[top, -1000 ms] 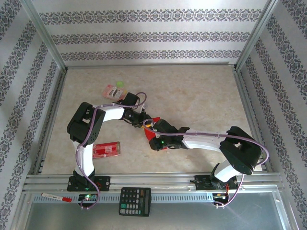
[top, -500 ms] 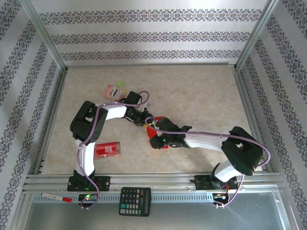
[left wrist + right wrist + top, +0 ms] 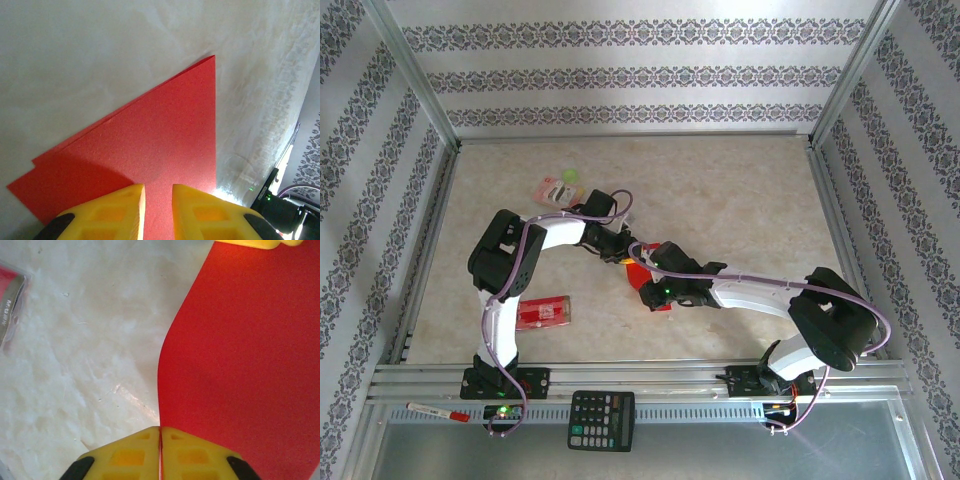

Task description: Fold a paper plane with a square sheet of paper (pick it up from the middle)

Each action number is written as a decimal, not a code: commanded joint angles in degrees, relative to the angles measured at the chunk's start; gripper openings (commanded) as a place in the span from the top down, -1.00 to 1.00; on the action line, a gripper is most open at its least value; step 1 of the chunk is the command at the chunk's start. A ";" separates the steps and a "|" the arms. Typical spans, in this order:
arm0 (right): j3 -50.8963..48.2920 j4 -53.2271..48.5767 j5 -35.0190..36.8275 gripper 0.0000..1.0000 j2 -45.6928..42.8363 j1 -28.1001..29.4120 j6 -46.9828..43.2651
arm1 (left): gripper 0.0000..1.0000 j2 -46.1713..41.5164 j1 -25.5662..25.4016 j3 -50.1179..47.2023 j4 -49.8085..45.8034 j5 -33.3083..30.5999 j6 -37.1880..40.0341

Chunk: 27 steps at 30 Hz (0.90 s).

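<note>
My right pincer is pinching, fully closed, the near edge of the folded red paper sheet, which is lying ahead and rightward on the worktop. My left pincer, barely parted, is sitting on its far end.

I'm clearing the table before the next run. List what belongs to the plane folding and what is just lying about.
Job:
- paper
- right gripper, shut on the paper's edge
- left gripper, over the paper

Lying about:
- red packet
- pink packet
- calculator
- pen
</note>
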 commanded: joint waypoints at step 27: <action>-1.60 0.15 -14.18 0.80 1.93 -13.46 -0.19 | 0.49 4.41 -2.39 2.56 -6.33 -3.04 4.11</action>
